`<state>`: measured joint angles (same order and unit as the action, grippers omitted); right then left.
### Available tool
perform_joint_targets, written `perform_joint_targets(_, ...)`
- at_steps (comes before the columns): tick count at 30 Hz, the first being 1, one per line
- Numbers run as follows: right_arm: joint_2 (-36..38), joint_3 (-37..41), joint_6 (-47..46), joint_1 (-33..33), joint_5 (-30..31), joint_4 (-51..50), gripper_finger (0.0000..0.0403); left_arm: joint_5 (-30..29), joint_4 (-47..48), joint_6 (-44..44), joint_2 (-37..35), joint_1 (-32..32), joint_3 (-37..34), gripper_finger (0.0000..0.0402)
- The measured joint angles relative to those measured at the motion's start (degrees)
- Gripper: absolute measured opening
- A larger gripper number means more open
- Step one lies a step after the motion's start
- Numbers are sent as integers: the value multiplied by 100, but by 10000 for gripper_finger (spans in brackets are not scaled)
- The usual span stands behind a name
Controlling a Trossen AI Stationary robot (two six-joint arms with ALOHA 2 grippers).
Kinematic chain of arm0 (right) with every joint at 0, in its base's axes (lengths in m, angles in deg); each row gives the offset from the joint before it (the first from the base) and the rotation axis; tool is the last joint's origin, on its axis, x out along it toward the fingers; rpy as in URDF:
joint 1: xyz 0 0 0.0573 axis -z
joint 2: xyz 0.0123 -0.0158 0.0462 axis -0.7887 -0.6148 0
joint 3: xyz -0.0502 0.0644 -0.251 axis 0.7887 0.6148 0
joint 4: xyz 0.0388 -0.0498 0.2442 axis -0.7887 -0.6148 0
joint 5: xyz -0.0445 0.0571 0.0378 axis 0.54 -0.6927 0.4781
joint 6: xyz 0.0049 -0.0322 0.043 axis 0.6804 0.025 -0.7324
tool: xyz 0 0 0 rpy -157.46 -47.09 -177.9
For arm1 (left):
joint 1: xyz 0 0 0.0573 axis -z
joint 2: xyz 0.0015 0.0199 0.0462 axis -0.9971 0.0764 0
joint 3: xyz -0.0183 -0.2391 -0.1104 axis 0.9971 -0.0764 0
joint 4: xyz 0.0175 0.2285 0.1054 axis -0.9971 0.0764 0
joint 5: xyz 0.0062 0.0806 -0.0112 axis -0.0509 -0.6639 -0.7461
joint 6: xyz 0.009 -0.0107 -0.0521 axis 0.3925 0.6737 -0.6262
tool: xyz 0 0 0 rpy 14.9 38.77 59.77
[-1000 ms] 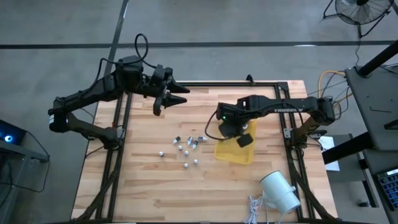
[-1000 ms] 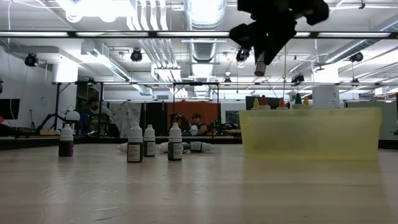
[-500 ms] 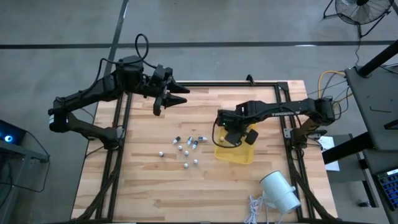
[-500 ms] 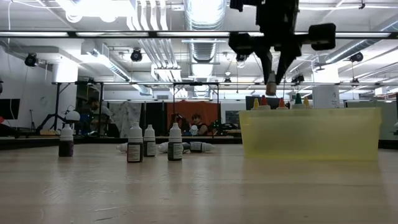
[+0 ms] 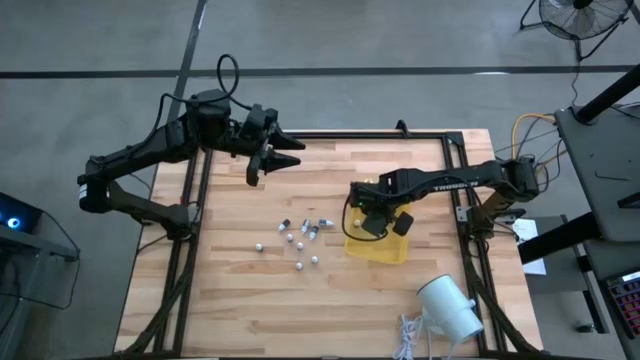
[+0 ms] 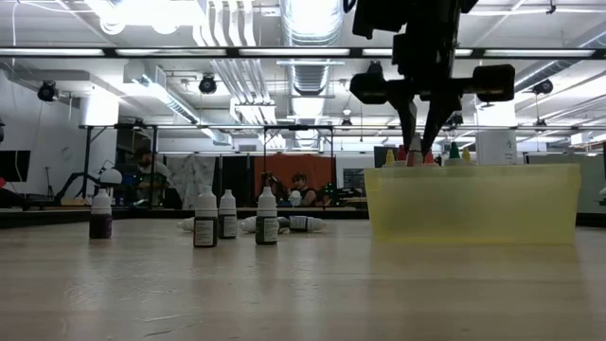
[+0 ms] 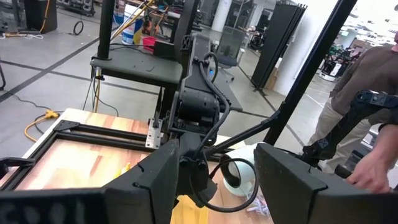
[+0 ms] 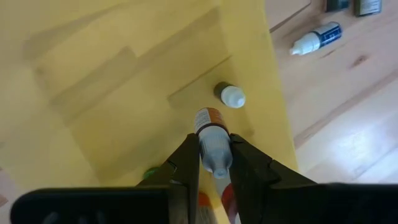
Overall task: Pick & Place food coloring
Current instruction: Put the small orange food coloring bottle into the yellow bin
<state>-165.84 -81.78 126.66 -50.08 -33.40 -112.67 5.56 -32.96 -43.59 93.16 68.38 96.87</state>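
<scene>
One bottle [image 8: 213, 144] sits pinched in my right gripper [image 8: 212, 163], jaws closed tight on its sides, its orange-banded end pointing down into the yellow bin [image 8: 112, 112]. In the low view I see that gripper [image 6: 422, 142] hanging right at the bin's [image 6: 473, 204] rim, fingers dipping in among coloured bottle tops [image 6: 454, 150]. Beneath the held bottle, a white-capped bottle [image 8: 231, 95] already stands on the bin floor, with a green cap and red ones near my fingers. Out on the counter [image 5: 240, 290], a loose cluster of bottles [image 5: 298, 238] waits just beside the bin [image 5: 378, 245]; several stand upright, some lie flat. My left gripper [image 5: 278, 158] hovers over the counter's far edge, well apart from everything, jaws open and holding nothing. Near the front corner lies a white cylinder [image 5: 450, 308].
</scene>
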Motion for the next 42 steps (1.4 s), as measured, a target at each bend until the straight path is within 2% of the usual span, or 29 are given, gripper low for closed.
perform_joint_targets(7,-370,66,-5,-13,6,128,59,0,2,-7,0,4,2,181)
perform_joint_targets(12,-805,-19,-274,-24,334,161,59,0,27,-11,0,4,2,181)
perform_joint_targets(18,-1098,-26,-415,-27,336,365,59,0,66,-20,2,2,2,181)
perform_joint_targets(42,-1241,55,-1039,-35,244,379,67,0,140,-60,2,-2,2,181)
